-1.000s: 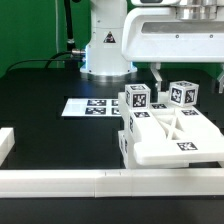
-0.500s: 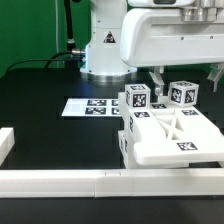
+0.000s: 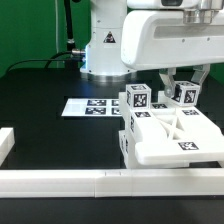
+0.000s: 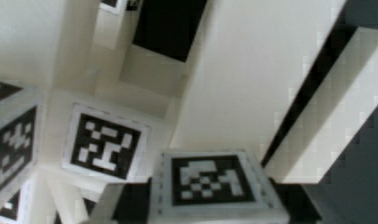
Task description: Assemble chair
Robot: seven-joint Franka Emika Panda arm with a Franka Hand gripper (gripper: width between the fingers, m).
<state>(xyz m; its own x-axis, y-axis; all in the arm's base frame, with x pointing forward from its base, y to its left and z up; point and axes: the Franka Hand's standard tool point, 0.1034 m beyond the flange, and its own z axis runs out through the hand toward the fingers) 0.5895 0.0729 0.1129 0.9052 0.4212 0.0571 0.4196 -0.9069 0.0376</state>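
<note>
Item: gripper [image 3: 184,84]. Change: fingers stood wide either side of the far cube [image 3: 186,94] a moment ago; now drawn in around it and still closing.

Item: chair parts, white, tagged. Seat block [image 3: 170,137] is the landmark, against the rail [image 3: 110,182]. Near cube [image 3: 137,99] rests on the seat's back edge; far cube rests there too, toward the exterior view's right. Marker board [image 3: 92,105] lies apart, beyond the seat.

Meaning, as judged: grasp being made; turning this cube in place comes next.
</note>
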